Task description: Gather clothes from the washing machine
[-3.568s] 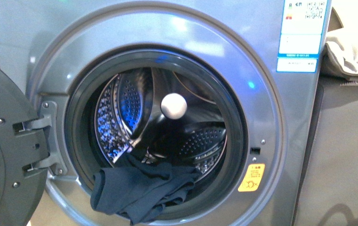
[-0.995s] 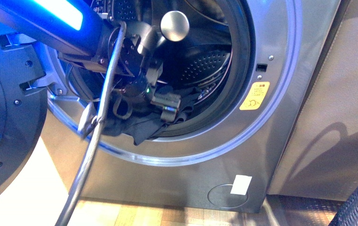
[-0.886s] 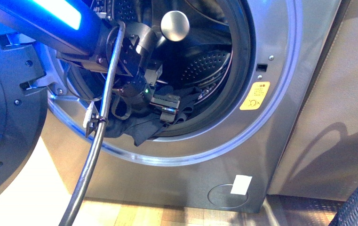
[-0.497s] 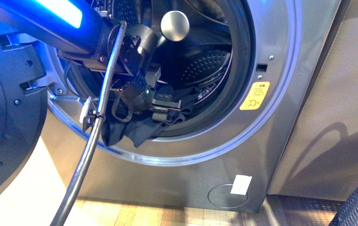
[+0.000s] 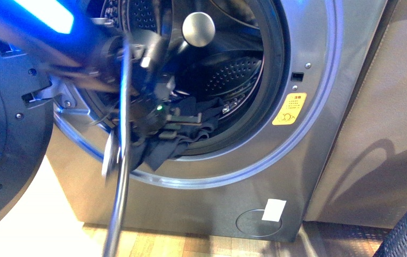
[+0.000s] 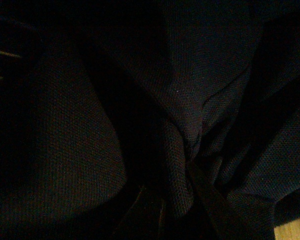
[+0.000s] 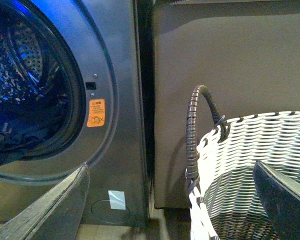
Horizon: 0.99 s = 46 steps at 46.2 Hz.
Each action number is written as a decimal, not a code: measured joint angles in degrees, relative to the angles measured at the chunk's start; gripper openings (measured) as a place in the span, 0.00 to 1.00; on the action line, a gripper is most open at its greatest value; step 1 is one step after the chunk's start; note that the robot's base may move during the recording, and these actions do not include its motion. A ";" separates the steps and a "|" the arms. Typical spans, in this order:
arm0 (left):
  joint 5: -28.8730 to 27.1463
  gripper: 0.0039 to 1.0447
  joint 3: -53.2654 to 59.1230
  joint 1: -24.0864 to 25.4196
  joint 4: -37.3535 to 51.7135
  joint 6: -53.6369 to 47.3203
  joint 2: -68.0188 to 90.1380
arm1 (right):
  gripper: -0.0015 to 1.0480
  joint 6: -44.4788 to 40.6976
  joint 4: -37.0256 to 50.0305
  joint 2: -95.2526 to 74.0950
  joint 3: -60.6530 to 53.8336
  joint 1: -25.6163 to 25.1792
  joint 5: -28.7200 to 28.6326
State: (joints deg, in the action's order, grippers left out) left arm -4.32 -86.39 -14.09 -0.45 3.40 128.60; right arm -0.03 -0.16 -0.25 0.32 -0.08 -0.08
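Treat the clothes, slumped over the lower door lip of the washing machine, as soft, light, limp: pinch a bunched fold; cannot tell if the blurred left pincer grips, with the right pincer splayed empty.

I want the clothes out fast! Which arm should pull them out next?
Left. The left claw is at the grey washing machine's mouth, with the dark navy soft garment seemingly bunched in it. The right claw hangs open by the white woven basket.

Black arm bears blue light, perhaps grey cable.
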 joint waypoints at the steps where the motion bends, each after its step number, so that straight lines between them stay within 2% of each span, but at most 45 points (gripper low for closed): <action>1: 0.00 0.06 0.85 0.00 0.52 -0.11 -0.63 | 0.93 0.00 0.00 0.00 -0.02 0.00 0.02; 12: -0.28 0.06 18.23 -0.39 10.95 -3.41 -15.56 | 0.93 0.00 0.00 0.00 -0.02 0.00 0.00; 22: 2.12 0.06 26.62 -1.90 15.30 -4.09 -27.10 | 0.93 0.00 0.00 0.00 -0.02 0.00 0.02; 33: 3.21 0.06 29.11 -4.33 18.40 -4.72 -40.26 | 0.93 0.00 0.00 0.00 -0.02 0.00 0.00; 46: 3.08 0.06 26.56 -6.34 18.32 -6.08 -48.54 | 0.93 0.00 0.00 0.00 -0.02 0.00 0.02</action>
State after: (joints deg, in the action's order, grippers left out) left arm -1.23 -59.83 -20.43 17.87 -2.68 80.05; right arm -0.03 -0.16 -0.25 0.30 -0.08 -0.05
